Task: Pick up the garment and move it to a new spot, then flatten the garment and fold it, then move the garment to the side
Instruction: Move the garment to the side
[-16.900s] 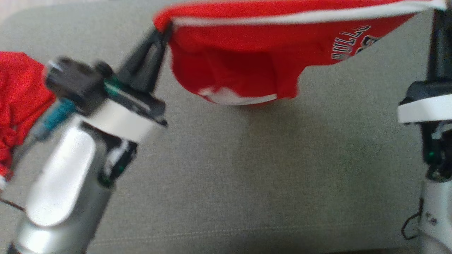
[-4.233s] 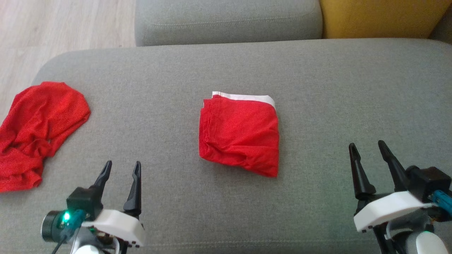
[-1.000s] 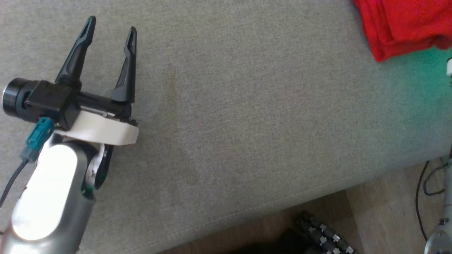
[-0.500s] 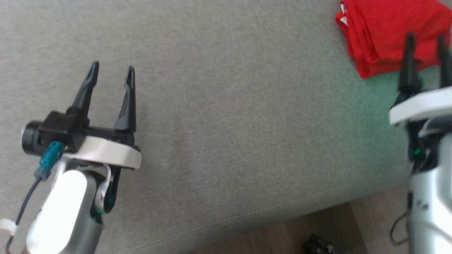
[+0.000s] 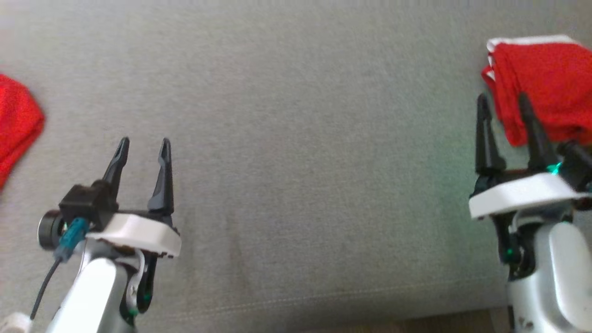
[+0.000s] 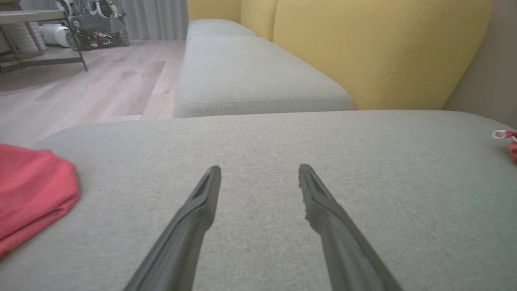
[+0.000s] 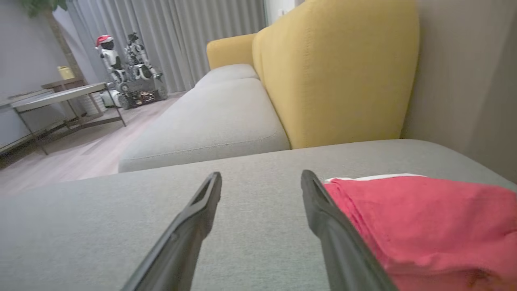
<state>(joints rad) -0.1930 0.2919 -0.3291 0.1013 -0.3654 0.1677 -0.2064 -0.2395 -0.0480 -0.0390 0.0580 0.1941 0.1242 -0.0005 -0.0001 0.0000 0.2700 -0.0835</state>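
Observation:
The folded red garment [image 5: 545,88] with a white edge lies on the grey sofa cushion [image 5: 296,138] at the far right of the head view. In the right wrist view the same garment [image 7: 428,218] sits just right of my fingers. My right gripper [image 5: 503,104] is open and empty, its tips beside the garment's left edge. My left gripper [image 5: 144,145] hovers open and empty over bare cushion at the lower left; in the left wrist view it [image 6: 259,173] holds nothing.
A second, crumpled red cloth [image 5: 16,125] lies at the cushion's left edge, also in the left wrist view [image 6: 32,194]. Yellow backrests [image 7: 339,72] and another grey seat [image 6: 250,76] stand beyond. The cushion's front edge [image 5: 323,305] runs along the bottom.
The head camera has swung, so the whole picture shifted. My right gripper opened and drew back from the folded garment, which now lies free on the cushion. The left gripper opened too.

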